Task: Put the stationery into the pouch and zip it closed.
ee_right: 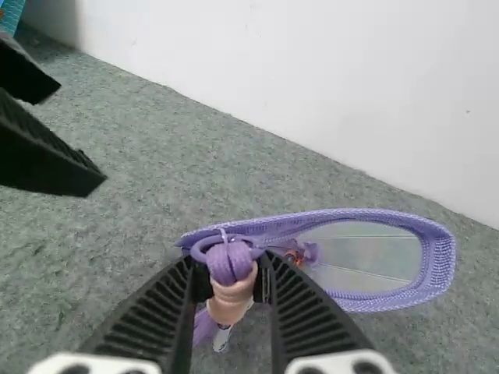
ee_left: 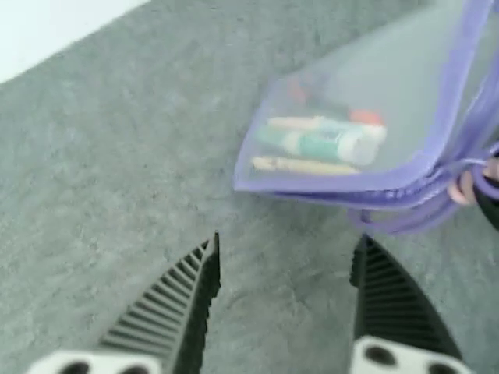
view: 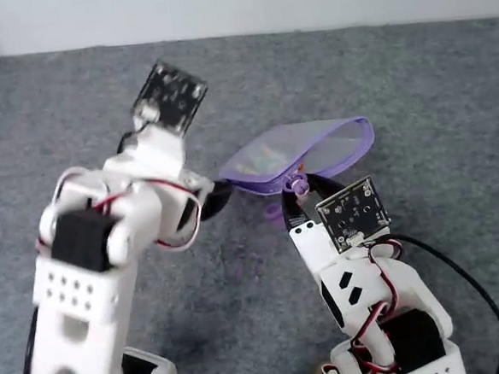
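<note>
Right pincer [ee_right: 228, 269] was clenched on the zipper pull [ee_right: 231, 298], its cord and bead pinched between the jaws. Left pincer [ee_left: 288, 240] hung released just beside the purple pouch [view: 316, 152], touching nothing. That pouch hung from the right pincer above the middle of the worktop [view: 413, 73], with the stationery [ee_left: 323, 140], a glue stick among it, already inside. To zip well, I judged the left should first pinch the pouch's end nearest it, so the pull ran straight along the teeth rather than dragging the pouch.
</note>
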Robot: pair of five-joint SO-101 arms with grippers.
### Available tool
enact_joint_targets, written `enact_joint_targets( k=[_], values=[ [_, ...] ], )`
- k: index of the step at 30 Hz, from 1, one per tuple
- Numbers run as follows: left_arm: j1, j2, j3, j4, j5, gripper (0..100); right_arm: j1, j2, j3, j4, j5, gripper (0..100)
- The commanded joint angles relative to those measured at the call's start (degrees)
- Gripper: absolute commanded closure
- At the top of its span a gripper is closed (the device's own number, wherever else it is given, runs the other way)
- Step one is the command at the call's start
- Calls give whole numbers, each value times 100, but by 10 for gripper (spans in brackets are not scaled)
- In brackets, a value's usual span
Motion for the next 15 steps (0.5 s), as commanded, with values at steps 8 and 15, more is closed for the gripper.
enact_joint_targets(
  k=[8, 15],
  values=[
    [835, -1020, 2299, -1960, 431, 720, 48, -48, -387, -426, 70, 991],
    [862, -1002, 2747, -2910, 431, 746, 40, -40, -475, -409, 97, 991]
  ],
)
